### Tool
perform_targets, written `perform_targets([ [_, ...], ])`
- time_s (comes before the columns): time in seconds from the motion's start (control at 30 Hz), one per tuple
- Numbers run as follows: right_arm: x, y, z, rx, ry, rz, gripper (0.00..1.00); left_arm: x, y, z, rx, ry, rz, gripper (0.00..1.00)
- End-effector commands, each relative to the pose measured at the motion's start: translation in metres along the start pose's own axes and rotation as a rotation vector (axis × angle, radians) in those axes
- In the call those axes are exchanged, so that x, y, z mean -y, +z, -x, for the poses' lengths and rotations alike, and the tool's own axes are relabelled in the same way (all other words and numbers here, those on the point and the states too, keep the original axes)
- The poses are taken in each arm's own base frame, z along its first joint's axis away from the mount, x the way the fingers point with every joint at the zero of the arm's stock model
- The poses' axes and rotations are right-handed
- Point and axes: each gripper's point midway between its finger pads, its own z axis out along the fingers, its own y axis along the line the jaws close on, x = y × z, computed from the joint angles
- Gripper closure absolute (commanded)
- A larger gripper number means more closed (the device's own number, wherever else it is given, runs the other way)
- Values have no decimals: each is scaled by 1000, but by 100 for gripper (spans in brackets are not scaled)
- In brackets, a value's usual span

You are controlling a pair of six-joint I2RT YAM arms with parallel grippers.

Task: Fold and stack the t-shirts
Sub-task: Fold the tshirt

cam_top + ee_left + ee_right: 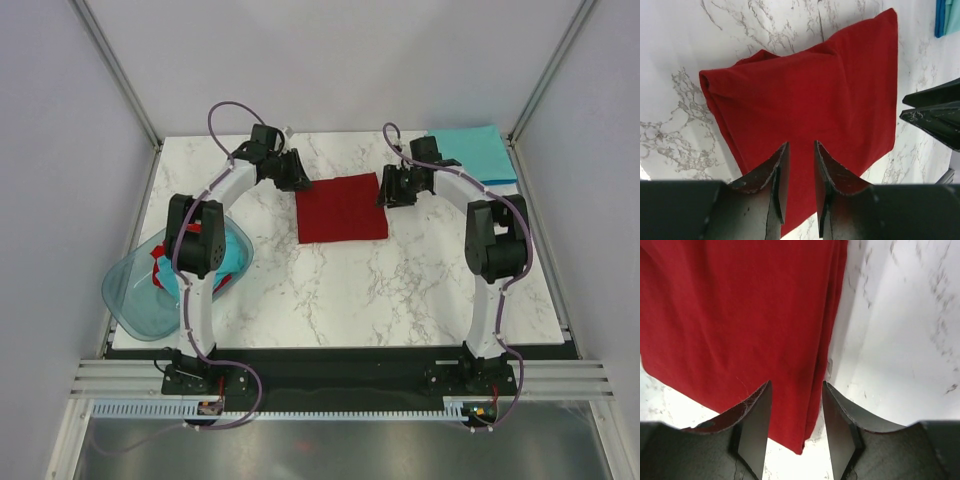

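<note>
Dark red cotton is sitting at the middle of the white marble surface (330, 290): a dark red t-shirt (340, 208), folded into a rough rectangle, is lying flat between the two arms. The left end effector (297, 178) is hanging at the shirt's left far corner. In the left wrist view its fingers (781, 170) are standing a little apart, with flat red cloth showing through the narrow gap and nothing clamped between them. The fold facing that camera is looking slightly bunched and rounded at its left corner.

The right end effector (390, 190) is sitting at about the middle of the shirt's right edge. In the right wrist view its fingers (757, 415) are spread wider, and the layered edge of the shirt is running down between them, with bare marble on the right side. Whether either tip is touching the cloth I cannot tell.

At the far right corner of the surface a folded teal t-shirt (475, 150) is lying flat, well apart from the red one. A translucent blue-green plastic basin (115, 295) is overhanging the left edge beside the left arm, holding a crumpled teal garment (235, 255) and a crumpled red garment (160, 272).
</note>
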Motion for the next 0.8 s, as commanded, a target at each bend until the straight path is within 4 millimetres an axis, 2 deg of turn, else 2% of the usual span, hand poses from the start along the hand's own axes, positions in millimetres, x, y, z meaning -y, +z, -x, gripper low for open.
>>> perform_targets([
  [0.0, -2, -4, -17, -35, -42, 25, 48, -15, 15, 9, 7, 43, 4, 67],
  [0.07, 3, 0, -29, -63, -34, 23, 49, -26, 27, 10, 3, 36, 27, 67],
  [0.1, 5, 1, -33, -71, -35, 21, 49, -28, 28, 18, 19, 32, 28, 67],
  [0.3, 10, 2, -51, -99, -45, 16, 53, -54, 30, 33, 66, 34, 133, 66],
  [0.4, 5, 0, -52, -92, -34, 39, 56, -44, 20, 44, 84, 55, 110, 63],
  [0.5, -2, -6, -51, -81, -34, 61, 56, -19, -3, 53, 108, 77, 57, 61],
  [0.57, -6, -12, -50, -70, -42, 70, 54, 0, -27, 60, 137, 108, 28, 60],
  [0.6, -8, -14, -50, -69, -45, 80, 53, -2, -31, 51, 122, 107, 38, 58],
  [0.63, -9, -16, -50, -66, -43, 82, 52, 7, -49, 53, 143, 116, 34, 57],
  [0.67, -11, -20, -50, -62, -48, 85, 50, 2, -49, 37, 113, 106, 45, 57],
  [0.73, -15, -22, -51, -62, -58, 101, 49, 3, -57, 21, 85, 106, 43, 55],
  [0.77, -16, -24, -51, -59, -60, 106, 48, 3, -62, 2, 53, 97, 36, 55],
])
